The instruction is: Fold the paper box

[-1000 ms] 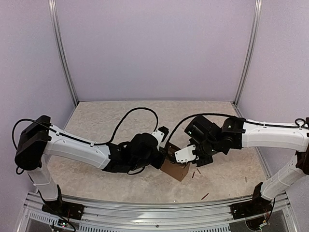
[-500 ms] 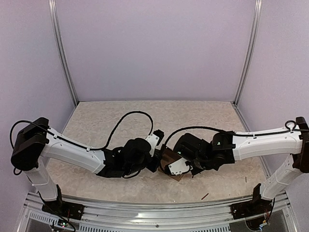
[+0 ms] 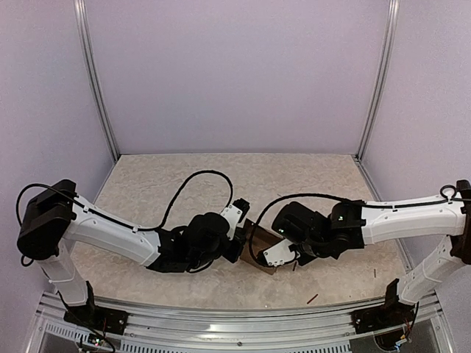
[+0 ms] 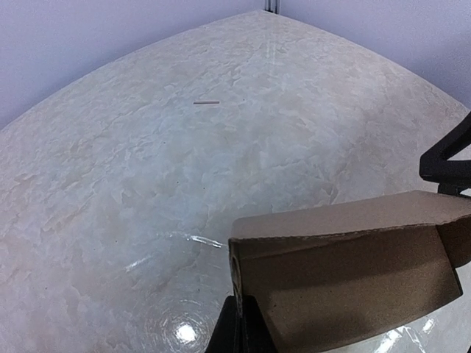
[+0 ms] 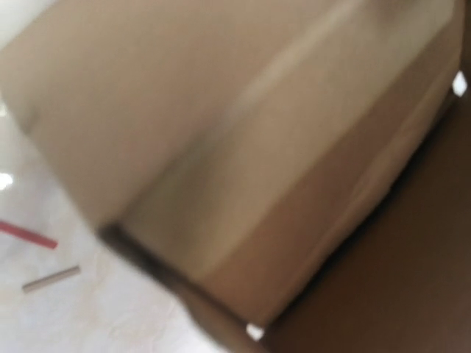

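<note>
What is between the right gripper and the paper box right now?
Nothing visible. The right gripper is right at the paper box, which fills its wrist view; loose sticks lie aside on the table.

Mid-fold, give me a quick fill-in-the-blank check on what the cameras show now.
The left hand is ___ on the brown cardboard box.
The right hand has its camera so close that the box looks ___.
The thin red stick and thin tan stick lie on the pale marbled ___.
Missing: shut; blurred; table.
</note>
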